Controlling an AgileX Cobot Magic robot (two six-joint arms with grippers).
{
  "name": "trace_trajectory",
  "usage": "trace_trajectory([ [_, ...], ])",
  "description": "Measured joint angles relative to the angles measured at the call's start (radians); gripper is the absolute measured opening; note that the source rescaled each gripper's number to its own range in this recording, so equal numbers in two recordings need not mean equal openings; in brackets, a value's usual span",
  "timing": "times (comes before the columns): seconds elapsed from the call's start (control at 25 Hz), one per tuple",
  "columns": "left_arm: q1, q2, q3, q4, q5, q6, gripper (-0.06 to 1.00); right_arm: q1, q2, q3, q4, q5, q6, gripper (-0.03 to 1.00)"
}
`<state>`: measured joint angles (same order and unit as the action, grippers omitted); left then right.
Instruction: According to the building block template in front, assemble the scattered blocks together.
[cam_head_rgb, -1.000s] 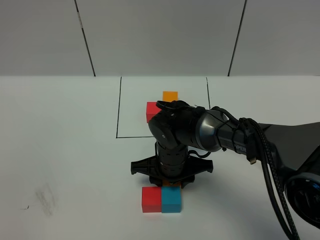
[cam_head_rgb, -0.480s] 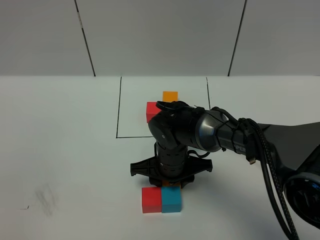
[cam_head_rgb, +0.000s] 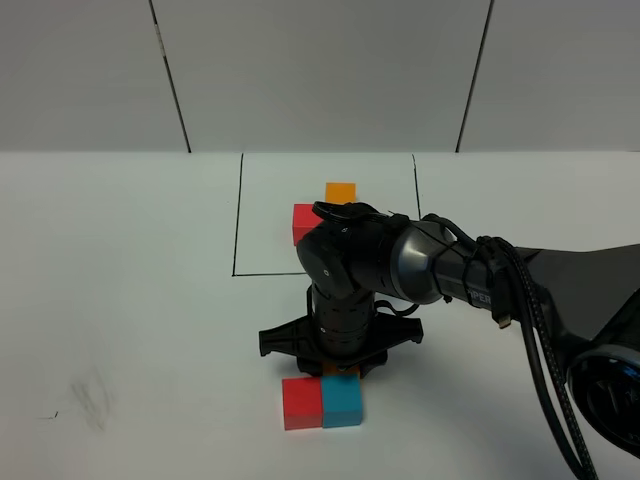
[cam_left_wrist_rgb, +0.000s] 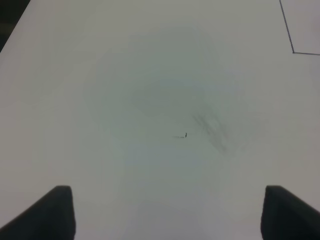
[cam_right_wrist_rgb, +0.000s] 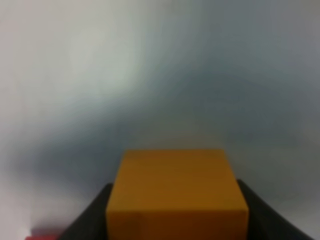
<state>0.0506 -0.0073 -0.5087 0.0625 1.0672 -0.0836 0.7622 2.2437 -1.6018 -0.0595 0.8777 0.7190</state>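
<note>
**Operator:** Orange cube (cam_right_wrist_rgb: 177, 192) position relative to the right gripper (cam_right_wrist_rgb: 177, 220)?

**Technician:** It sits between the two dark fingers (cam_right_wrist_rgb: 90, 215), which flank its sides in the right wrist view. The jaws are closed part-way onto it. The cube is square to the jaws, with no long axis to align.

**Operator:** Where is that relative to the blue cube (cam_head_rgb: 342, 400)?

**Technician:** The red cube (cam_head_rgb: 301, 402) touches the blue cube's side, forming a row. The gripped orange cube is just behind the blue cube, on the side facing the framed template (cam_head_rgb: 325, 210); only a sliver shows under the wrist. Contact with the blue cube, or with the table, cannot be confirmed.

**Operator:** Which relation governs the next move?

**Technician:** Probably that gap. The template shows orange behind the row, with its blue cube hidden by the arm, so orange likely seats against blue's rear face.

**Operator:** Left gripper (cam_left_wrist_rgb: 165, 212)?

**Technician:** Fully spread, empty, over bare table far from the blue cube
</note>
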Motion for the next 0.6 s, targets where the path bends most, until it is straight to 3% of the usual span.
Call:
trace_trajectory([
  [0.12, 0.0, 0.0, 0.0, 0.0, 0.0, 0.0, 0.99, 0.0, 0.001, 0.0, 0.01, -0.002, -0.005, 0.29],
  [0.44, 0.0, 0.0, 0.0, 0.0, 0.0, 0.0, 0.99, 0.001, -0.035, 0.003, 0.022, -0.02, -0.052, 0.73],
  [0.6, 0.0, 0.0, 0.0, 0.0, 0.0, 0.0, 0.99, 0.001, -0.103, -0.011, -0.028, -0.017, -0.054, 0.79],
])
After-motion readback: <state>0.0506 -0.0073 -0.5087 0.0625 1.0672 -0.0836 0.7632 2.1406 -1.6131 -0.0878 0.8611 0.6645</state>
